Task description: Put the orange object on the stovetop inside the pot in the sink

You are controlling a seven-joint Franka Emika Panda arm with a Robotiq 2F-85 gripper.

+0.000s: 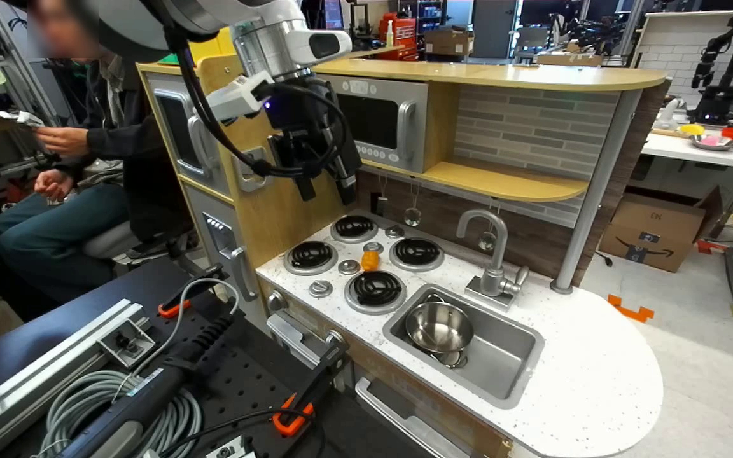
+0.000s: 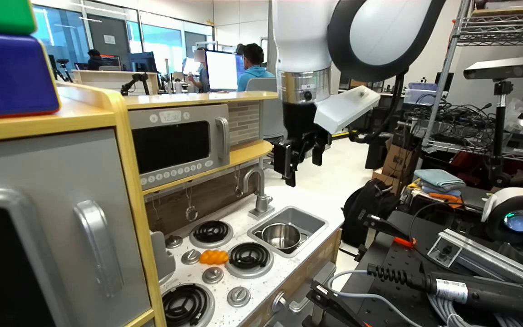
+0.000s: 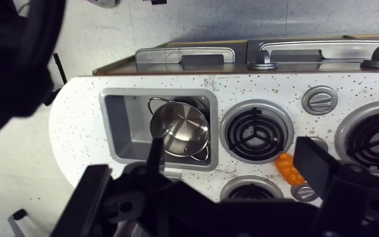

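While gripper [image 1: 326,191] hangs with jaws wide apart, orange object [image 3: 289,170] lies on stovetop [image 3: 311,126] beside burner [image 3: 254,134]; in wrist view, pot [image 3: 180,128] sits inside sink [image 3: 139,120] at ten o'clock from orange object.

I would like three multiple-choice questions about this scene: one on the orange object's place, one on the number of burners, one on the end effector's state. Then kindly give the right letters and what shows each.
1. Where does the orange object lie?
A on the floor
B on the stovetop
C inside the microwave

2. How many burners are there?
A two
B three
C four

3. In what state is the end effector?
A open
B shut, empty
C shut on a handle

1 B: in both exterior views it rests there, outside the pot.
2 C: all four show in an exterior view.
3 A: its jaws stand apart in the wrist view.
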